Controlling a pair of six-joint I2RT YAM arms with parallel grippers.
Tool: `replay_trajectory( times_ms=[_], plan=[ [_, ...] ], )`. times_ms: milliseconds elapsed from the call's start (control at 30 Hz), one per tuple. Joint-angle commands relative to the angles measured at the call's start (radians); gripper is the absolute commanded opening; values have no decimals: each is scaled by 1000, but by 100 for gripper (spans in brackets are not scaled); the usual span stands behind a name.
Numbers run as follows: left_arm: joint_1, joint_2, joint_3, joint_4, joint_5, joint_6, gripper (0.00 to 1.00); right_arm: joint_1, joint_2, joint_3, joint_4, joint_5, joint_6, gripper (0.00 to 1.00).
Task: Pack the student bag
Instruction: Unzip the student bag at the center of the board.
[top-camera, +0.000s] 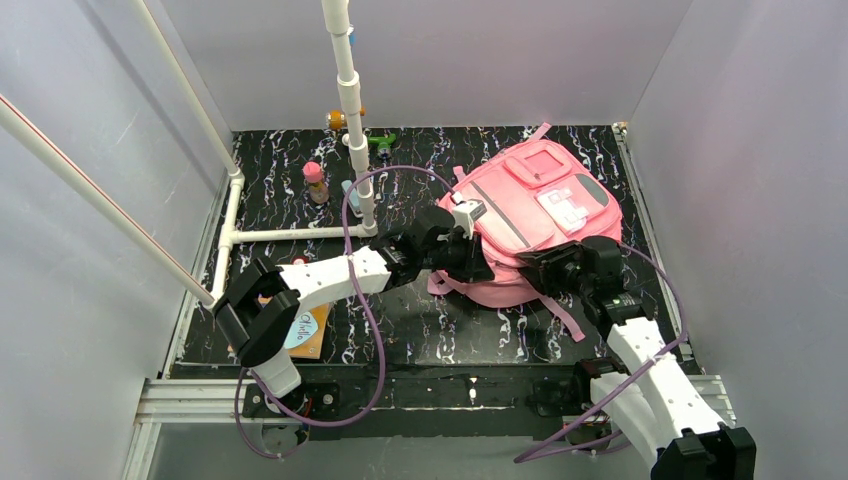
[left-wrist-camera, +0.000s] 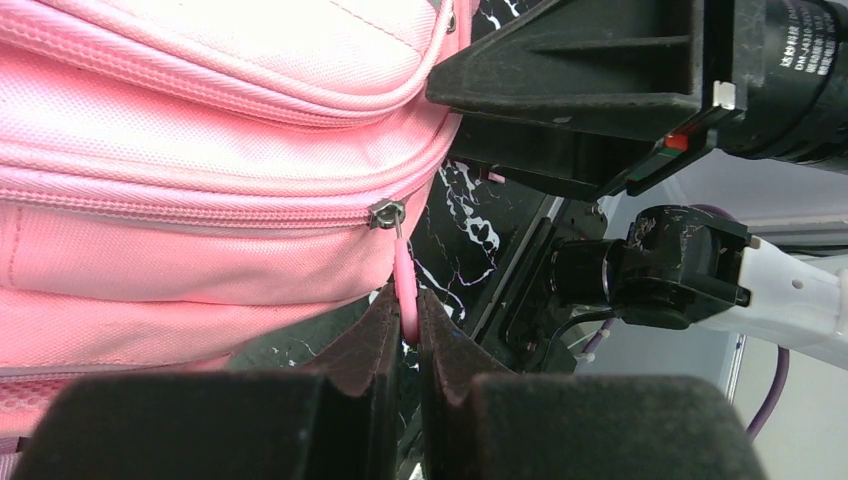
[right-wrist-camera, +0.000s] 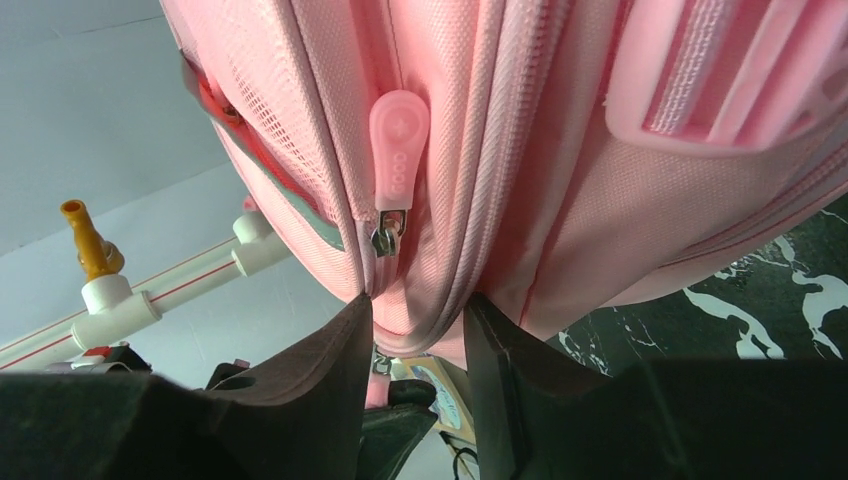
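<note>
The student bag (top-camera: 530, 205), a pink backpack with a white patch on its front, lies flat on the right half of the tabletop (top-camera: 430, 330). It reaches from near the far edge to about midway, and both arms meet it at its near side.

The left pincer (left-wrist-camera: 405, 335) is at the bag's near-left corner. Its jaws are pressed together on a slim pink zip pull (left-wrist-camera: 404, 285) that hangs from a metal slider at the end of a closed zip.

The right pincer (right-wrist-camera: 417, 305) is at the near-right side, its jaws about half apart and astride a ridge of bag fabric, one finger against each side. A second pink zip tab (right-wrist-camera: 398, 145) lies on the fabric just beyond the ridge, untouched.

The tabletop is black with white marbling and is boxed in by plain pale walls (top-camera: 450, 50). A white pipe frame (top-camera: 350, 100) rises in the far-left part. Beside the frame stands a small pink-capped bottle (top-camera: 315, 182), and a printed card (top-camera: 310, 335) lies near the left edge, under the left arm.
</note>
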Motion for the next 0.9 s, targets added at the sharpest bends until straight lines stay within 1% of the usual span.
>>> replay_trajectory(
  times_ms=[0,33,67,100,133,167,233,267,400,467,500,567,700,767,867],
  plan=[
    [-38,-20,32,9,57,-1,0,-1,8,-38,193,23,57,49],
    [-38,-20,31,6,55,6,0,-1,7,-40,196,27,53,52],
    [-38,-19,31,5,55,11,0,0,9,-43,204,28,47,52],
    [-38,-19,29,3,55,11,0,-2,9,-46,214,31,37,51],
    [-38,-19,27,2,53,11,0,-2,8,-46,218,34,30,46],
    [-39,-17,24,3,54,11,0,-3,11,-46,217,35,23,37],
    [-39,-20,20,0,54,27,0,-3,12,-40,196,46,-4,13],
    [-38,-23,17,-3,50,35,0,-3,7,-24,157,63,-28,2],
    [-19,-45,9,-46,4,81,0,-8,-25,54,-20,155,-168,1],
    [11,-49,4,-75,-22,100,0,-14,-33,89,-91,159,-243,1],
    [32,-48,4,-94,-34,107,0,-22,-34,99,-118,146,-282,1],
    [85,-41,14,-154,-81,129,0,-53,-35,96,-131,67,-336,1],
    [190,-20,35,-208,-144,183,0,-175,-50,85,-195,-85,-432,1],
    [229,-20,43,-231,-152,200,0,-261,-54,106,-237,-149,-497,1],
    [260,-30,62,-262,-194,248,0,-290,-14,185,-348,-139,-619,1]
  ],
)
